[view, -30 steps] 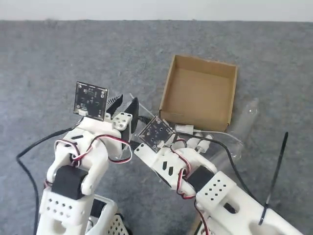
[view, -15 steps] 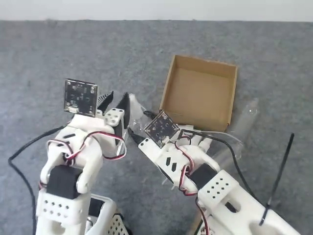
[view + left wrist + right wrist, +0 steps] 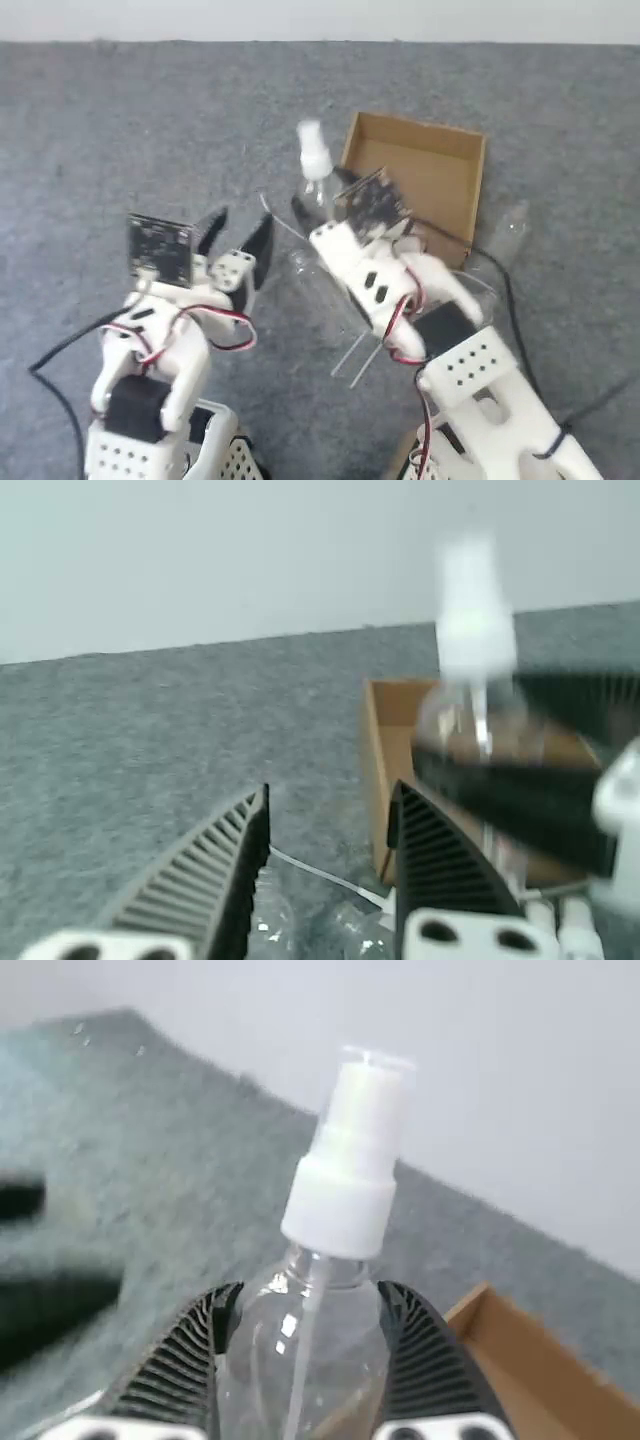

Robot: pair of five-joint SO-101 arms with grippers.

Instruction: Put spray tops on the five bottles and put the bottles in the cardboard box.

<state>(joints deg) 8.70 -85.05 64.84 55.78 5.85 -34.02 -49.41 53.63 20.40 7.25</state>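
**Capped bottle in right claw, at the box edge; nothing boxed yet**

- Clear bottle, upright, white spray top seated on its neck, dip tube visible inside.
- Right claw pinches the bottle's body, one jaw on each side. The spray top stands clear above the jaws.
- Cardboard box is just beyond and to the side of this claw. The held bottle is at the box's near corner, not yet over the opening.
- The part of the box floor that shows looks bare. The right arm hides the near strip, so that part cannot be checked.
- Left claw is spread and holds nothing. It hangs above the grey counter, near the right claw but apart from the held bottle.
- A loose bottle lies on its side between the two claws, below the left one. A second loose bottle lies past the box's right side, well away from both claws. Cannot tell whether either is capped.
- Thin white stems lie on the counter beside the right arm.

Progress, as judged: one bottle is capped and ready to drop in. It has yet to be boxed, and the four others have yet to be capped and boxed. Early in the job.
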